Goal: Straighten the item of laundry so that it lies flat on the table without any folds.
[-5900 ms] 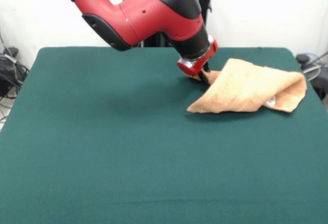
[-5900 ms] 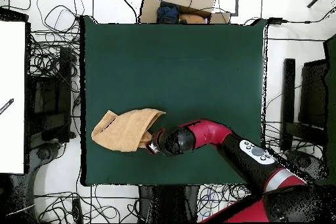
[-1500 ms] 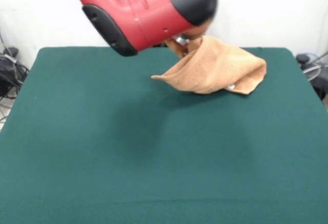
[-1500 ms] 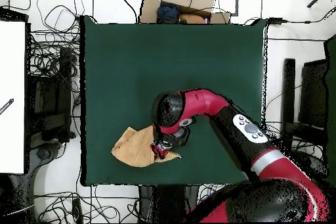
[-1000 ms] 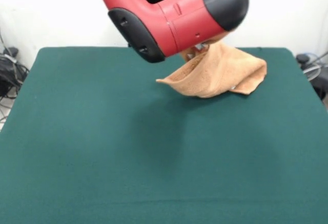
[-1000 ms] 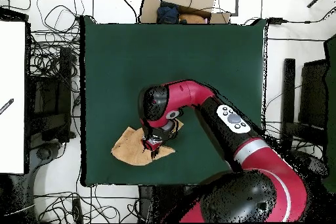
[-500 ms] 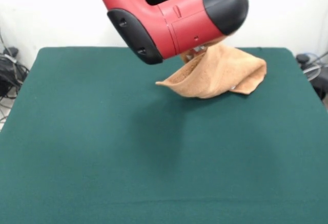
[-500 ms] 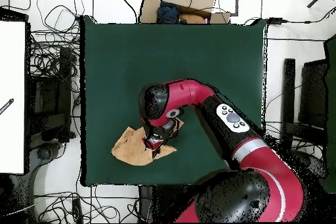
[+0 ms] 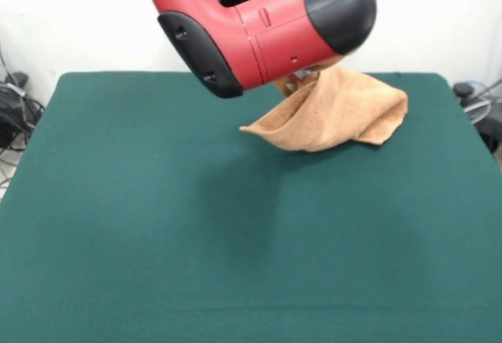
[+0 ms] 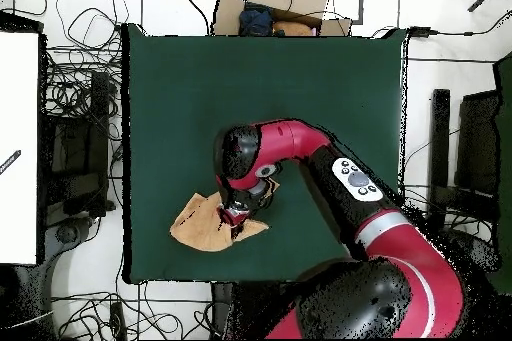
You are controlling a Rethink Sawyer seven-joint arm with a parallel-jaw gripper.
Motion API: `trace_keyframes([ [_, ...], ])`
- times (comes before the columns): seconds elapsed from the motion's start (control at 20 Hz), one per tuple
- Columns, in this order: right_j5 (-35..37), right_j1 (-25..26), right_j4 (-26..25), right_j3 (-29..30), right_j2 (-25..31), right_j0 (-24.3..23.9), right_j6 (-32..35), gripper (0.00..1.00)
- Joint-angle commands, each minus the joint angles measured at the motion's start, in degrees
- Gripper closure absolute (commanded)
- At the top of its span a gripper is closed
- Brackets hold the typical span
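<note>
Green table [image 9: 141,225]: gripper [image 10: 232,215] lifts towel [image 9: 337,111].

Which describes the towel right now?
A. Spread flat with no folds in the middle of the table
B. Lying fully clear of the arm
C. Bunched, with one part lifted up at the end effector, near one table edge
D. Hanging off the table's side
C: the towel rises in a folded peak to the end effector while its lower part rests on the table near the edge.
</note>
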Motion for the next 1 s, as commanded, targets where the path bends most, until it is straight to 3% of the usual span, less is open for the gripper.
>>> trace_keyframes([
  [0.05, 4.6, 0.5, 2.5, -8.2, -2.4, 4.4, 4.6, 1.0],
  [0.4, 8.8, 2.9, 3.8, -16.6, -3.6, 10.3, 8.4, 1.0],
  [0.7, 12.5, 5.7, 1.1, -24.2, -5.1, 13.0, 6.1, 1.0],
  [1.0, 15.7, 6.2, 0.1, -27.8, -5.4, 13.5, 3.4, 1.0],
])
